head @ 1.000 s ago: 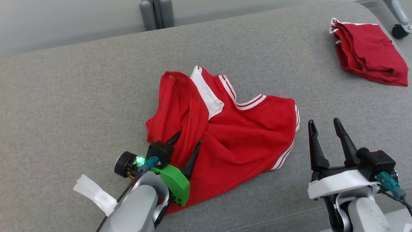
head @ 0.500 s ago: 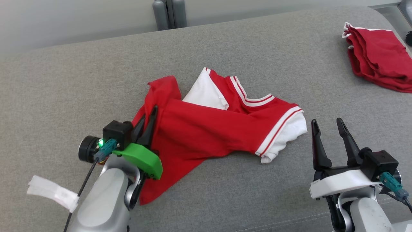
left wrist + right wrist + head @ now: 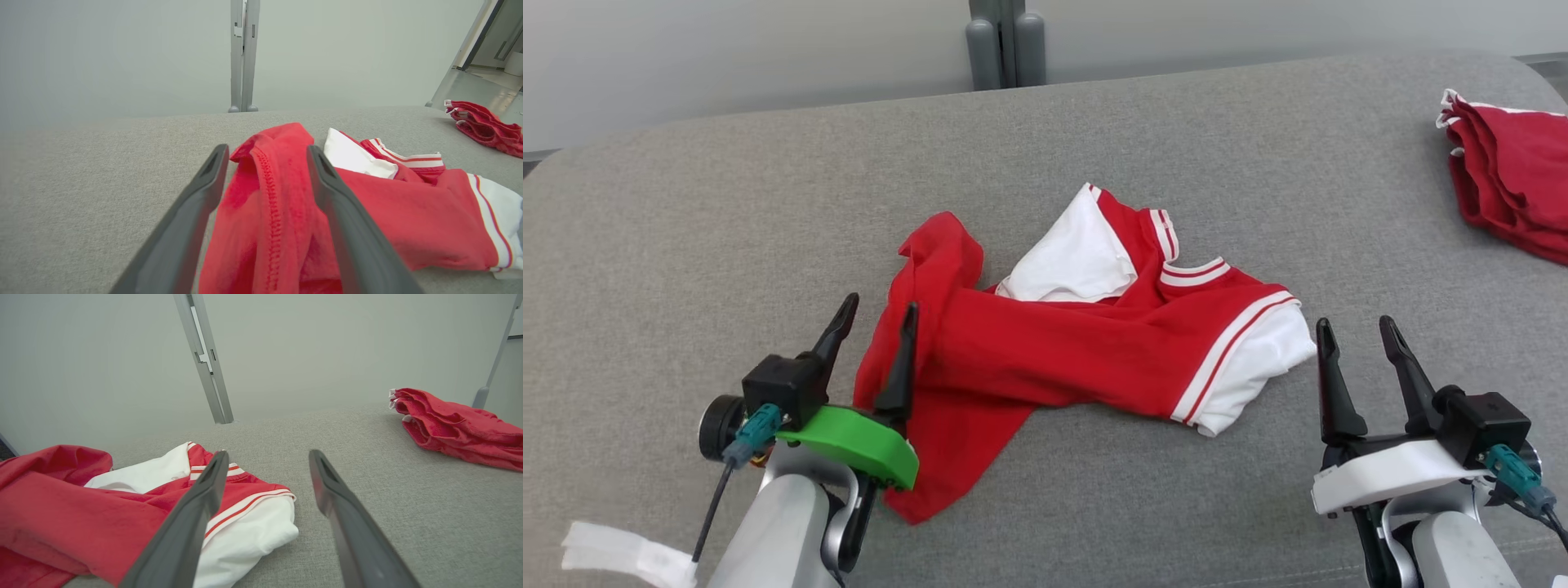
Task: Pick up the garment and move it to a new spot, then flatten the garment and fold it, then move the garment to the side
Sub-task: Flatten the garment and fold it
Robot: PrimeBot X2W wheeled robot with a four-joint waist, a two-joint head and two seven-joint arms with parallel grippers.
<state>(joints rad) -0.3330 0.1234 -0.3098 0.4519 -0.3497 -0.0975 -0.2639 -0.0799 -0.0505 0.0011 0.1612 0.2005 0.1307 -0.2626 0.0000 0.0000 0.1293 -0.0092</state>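
1. task item: red short-sleeved garment with white sleeve ends and red-white striped trim [image 3: 1078, 359]. Crumpled on the grey fabric-covered padded surface [image 3: 727, 212], roughly mid-surface in head view, between the two grippers. Not flattened, not folded. One white panel turned up next to the striped neckline, one white sleeve end pointing toward the right side.
2. left gripper [image 3: 880, 309] on a green plastic mount [image 3: 849, 441]: long dark fingers spread wide, nothing clamped. Inner finger over the garment's left edge, outer finger over bare grey fabric.
3. left wrist view: left gripper [image 3: 266, 149] wide apart, with the stitched red hem of the garment [image 3: 408, 204] bunched in the gap and beneath it. No pinch visible. Cloth-to-finger contact: cannot tell.
4. right gripper [image 3: 1355, 322] on a white plastic mount [image 3: 1388, 478]: fully spread, empty, just beside the white sleeve end, apart from it.
5. right wrist view: right gripper [image 3: 268, 453] open above bare surface. Garment [image 3: 81, 514] at lower left, sleeve end partly behind one finger.
6. folded red cloth stack with white edging [image 3: 1511, 196]: far right edge of the surface, well apart from the task item. Also seen at upper right in the left wrist view [image 3: 486, 126] and the right wrist view [image 3: 457, 424].
7. grey vertical post [image 3: 1006, 49]: behind the surface's far edge, against a pale wall.
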